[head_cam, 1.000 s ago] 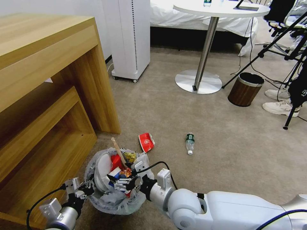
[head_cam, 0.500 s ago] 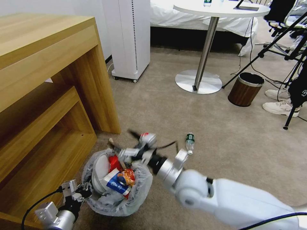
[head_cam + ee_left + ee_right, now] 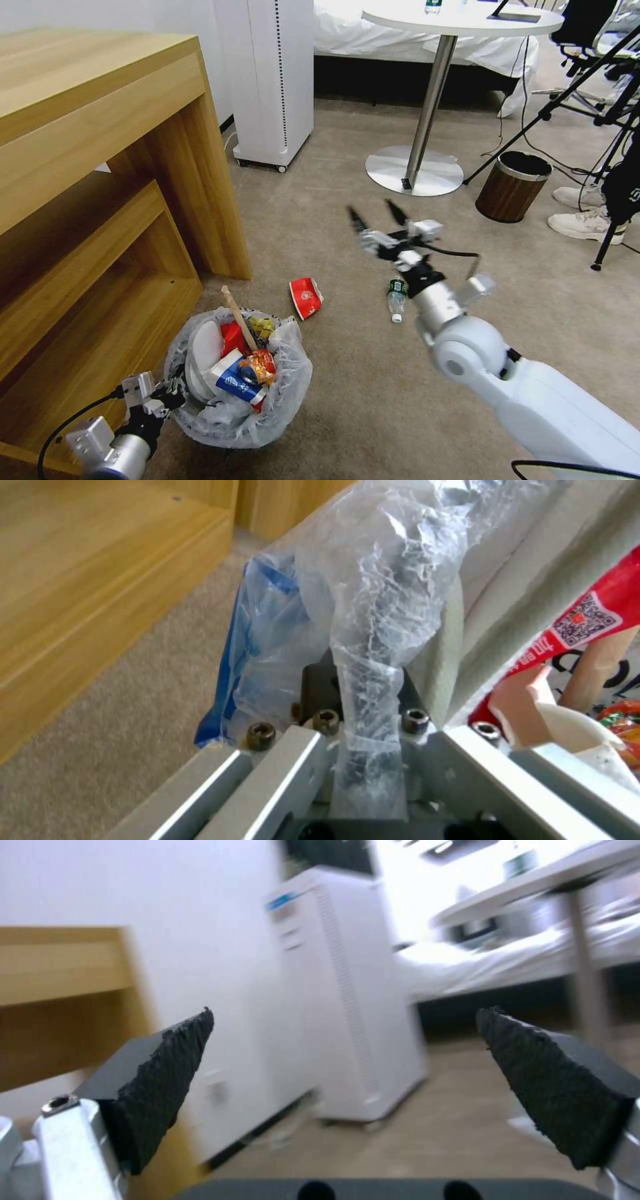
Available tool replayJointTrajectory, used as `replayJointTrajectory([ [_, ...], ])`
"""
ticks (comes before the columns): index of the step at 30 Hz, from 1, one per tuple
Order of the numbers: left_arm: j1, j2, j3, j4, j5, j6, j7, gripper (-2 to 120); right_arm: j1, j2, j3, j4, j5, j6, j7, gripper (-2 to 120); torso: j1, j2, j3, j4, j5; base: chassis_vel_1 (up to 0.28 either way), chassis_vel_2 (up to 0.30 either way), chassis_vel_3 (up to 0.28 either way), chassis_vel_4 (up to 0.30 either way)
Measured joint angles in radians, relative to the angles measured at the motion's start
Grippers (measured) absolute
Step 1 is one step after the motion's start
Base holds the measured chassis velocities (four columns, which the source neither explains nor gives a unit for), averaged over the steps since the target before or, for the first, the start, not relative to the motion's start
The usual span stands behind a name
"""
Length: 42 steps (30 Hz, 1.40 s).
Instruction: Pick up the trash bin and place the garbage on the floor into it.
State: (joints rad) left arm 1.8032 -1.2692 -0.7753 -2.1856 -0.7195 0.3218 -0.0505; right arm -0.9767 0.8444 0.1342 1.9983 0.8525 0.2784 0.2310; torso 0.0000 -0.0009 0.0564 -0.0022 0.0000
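- Head view: the trash bin (image 3: pixel 238 380), lined with a crinkly white bag, sits low on the robot's left beside the wooden desk (image 3: pixel 100 180). It holds a white slipper (image 3: pixel 200 353), a red wrapper (image 3: pixel 233 337), a blue-white carton (image 3: pixel 233 381), an orange wrapper (image 3: pixel 259 365) and an upright wooden stick (image 3: pixel 238 317).
- Head view: the left gripper (image 3: pixel 170 395) meets the near-left rim of the bin, pinched together on the bag-covered edge.
- Head view: the right gripper (image 3: pixel 375 217) is raised above the carpet (image 3: pixel 347 220), empty, its two dark fingers spread apart and pointing toward the round table's base (image 3: pixel 414 171).
- Head view: a red-white paper cup (image 3: pixel 305 297) lies on the carpet just beyond the bin; a clear green-labelled bottle (image 3: pixel 396 299) lies farther to the right, partly behind the right arm. A brown wood-grain bin (image 3: pixel 512 186) stands well apart, by the table.
- Left wrist view: the left gripper (image 3: pixel 367 740) is clamped on the rim of the trash bin (image 3: pixel 380 605), the bag bunched between its metal jaws; the red wrapper (image 3: pixel 587 625) and wooden stick (image 3: pixel 597 665) show inside.
- Right wrist view: the right gripper (image 3: pixel 343 1040) has its black textured fingertips (image 3: pixel 167 1080) wide apart with nothing between them, facing a white cabinet (image 3: pixel 340 990).
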Motion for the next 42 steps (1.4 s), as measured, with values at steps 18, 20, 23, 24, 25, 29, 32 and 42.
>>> replayJointTrajectory([
  [18,-0.042,0.098,-0.006,-0.001,-0.083,0.031,-0.050,0,-0.395,0.100,0.417,-0.036,-0.315,0.004,0.104,100,0.000,0.000,0.000,0.0000,0.0000,0.000,0.000,0.000,0.000],
  [20,-0.039,0.106,-0.007,-0.005,-0.091,0.034,-0.057,0,-0.409,0.111,0.433,-0.044,-0.330,0.020,0.094,100,0.000,0.000,0.000,0.0001,0.0001,0.000,0.000,0.000,0.000],
  [23,-0.033,0.111,-0.010,-0.008,-0.094,0.034,-0.058,0,-0.420,0.127,0.445,-0.048,-0.345,0.035,0.082,100,0.000,0.000,0.000,0.0001,-0.0001,0.000,0.000,0.000,0.000],
  [24,-0.030,0.113,-0.013,-0.009,-0.095,0.034,-0.058,0,-0.425,0.134,0.449,-0.052,-0.350,0.040,0.077,100,0.000,0.000,0.000,0.0002,0.0000,0.000,0.000,0.000,0.000],
  [25,-0.026,0.115,-0.015,-0.009,-0.097,0.034,-0.058,0,-0.432,0.143,0.452,-0.059,-0.356,0.052,0.071,100,0.000,0.000,0.000,0.0002,0.0000,0.000,0.000,0.000,0.000],
  [29,-0.023,0.121,-0.019,-0.014,-0.102,0.034,-0.059,0,-0.456,0.162,0.465,-0.070,-0.369,0.077,0.045,100,0.000,0.000,0.000,0.0002,0.0000,0.000,0.000,0.000,0.000],
  [32,-0.024,0.124,-0.019,-0.017,-0.106,0.033,-0.059,0,-0.463,0.172,0.470,-0.072,-0.370,0.087,0.038,100,0.000,0.000,0.000,0.0000,0.0000,0.000,0.000,0.000,0.000],
  [42,-0.026,0.120,-0.014,-0.016,-0.106,0.031,-0.059,0,-0.473,0.192,0.476,-0.084,-0.384,0.102,0.026,100,0.000,0.000,0.000,0.0001,0.0000,0.000,0.000,0.000,0.000],
])
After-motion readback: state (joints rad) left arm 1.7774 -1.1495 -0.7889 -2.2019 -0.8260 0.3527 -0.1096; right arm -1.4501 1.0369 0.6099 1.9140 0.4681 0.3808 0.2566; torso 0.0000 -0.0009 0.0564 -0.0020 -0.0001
